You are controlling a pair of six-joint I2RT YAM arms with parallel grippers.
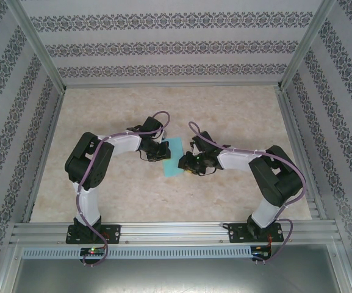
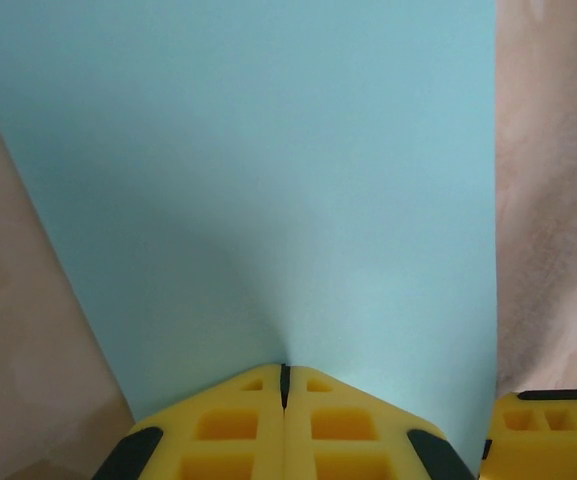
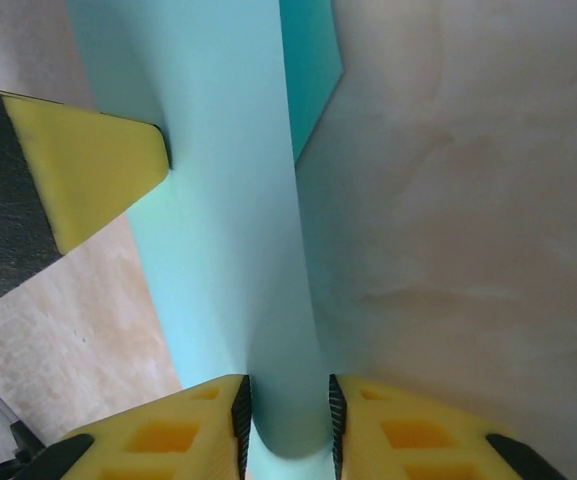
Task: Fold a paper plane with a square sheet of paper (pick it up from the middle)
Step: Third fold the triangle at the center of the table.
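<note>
**Hidden or unclear.** From above, the sheet of paper (image 1: 176, 157) shows as a small turquoise patch. Its left and right edges are covered by the two wrists, so its outline cannot be determined. In the left wrist view the sheet (image 2: 268, 180) runs off the far edge. A yellow block (image 2: 551, 432) is cut off at the lower right, and its owner cannot be identified. In the right wrist view a darker turquoise layer (image 3: 313, 70) lies behind the sheet (image 3: 228, 250). Whether this is a fold or the underside is unclear.

**Grippers.** The left gripper (image 1: 158, 151) (image 2: 285, 385) has its fingers pressed together on the sheet's left edge. The right gripper (image 1: 186, 163) (image 3: 288, 420) has its fingers slightly apart, with the bowed sheet between the pads.

**Surroundings.** The sheet is at the middle of a beige marbled table (image 1: 224, 116). Patterned walls (image 1: 163, 49) enclose the table, and an aluminium rail (image 1: 176, 231) runs along the near edge.
</note>
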